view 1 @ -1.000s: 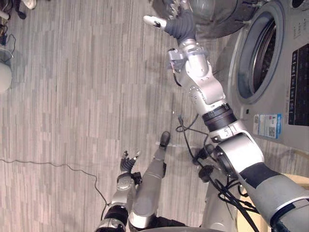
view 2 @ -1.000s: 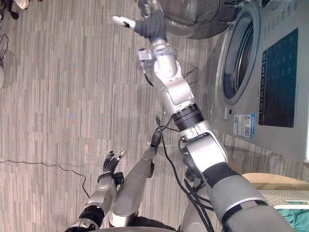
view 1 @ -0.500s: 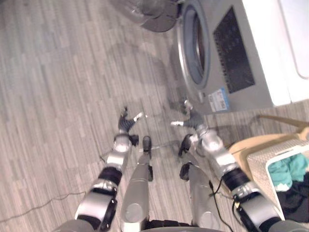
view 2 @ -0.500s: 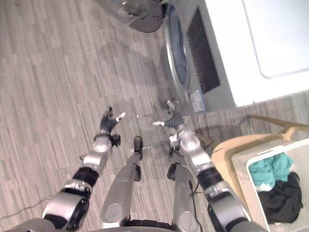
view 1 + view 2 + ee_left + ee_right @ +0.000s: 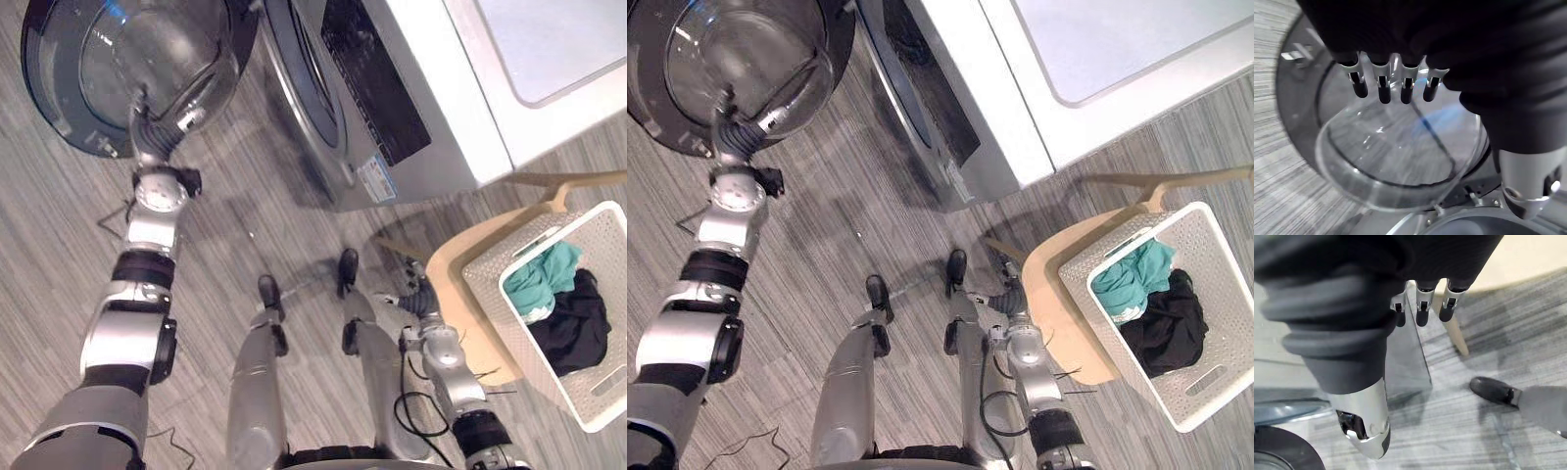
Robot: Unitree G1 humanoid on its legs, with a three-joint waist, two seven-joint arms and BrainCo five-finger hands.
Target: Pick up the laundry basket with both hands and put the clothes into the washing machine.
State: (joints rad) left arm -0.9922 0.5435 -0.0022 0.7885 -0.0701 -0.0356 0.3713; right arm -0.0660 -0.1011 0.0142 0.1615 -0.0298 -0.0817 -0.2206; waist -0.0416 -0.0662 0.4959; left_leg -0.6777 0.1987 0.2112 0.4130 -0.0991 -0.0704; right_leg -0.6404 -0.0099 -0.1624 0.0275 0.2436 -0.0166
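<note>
The white perforated plastic laundry basket [image 5: 495, 262] sits right of our right robot hand [image 5: 419, 294], apart, far from our left robot hand [image 5: 155, 125]; both spread.

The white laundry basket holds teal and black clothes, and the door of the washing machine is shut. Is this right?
Not quite: the door of the washing machine is swung wide open, as the left eye view shows, with the left hand by it. The white laundry basket does hold teal and black clothes.

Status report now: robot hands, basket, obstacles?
Left robot hand open at open washer door. Right robot hand open, low by stool. Laundry basket on stool, clothes inside, untouched.
</note>
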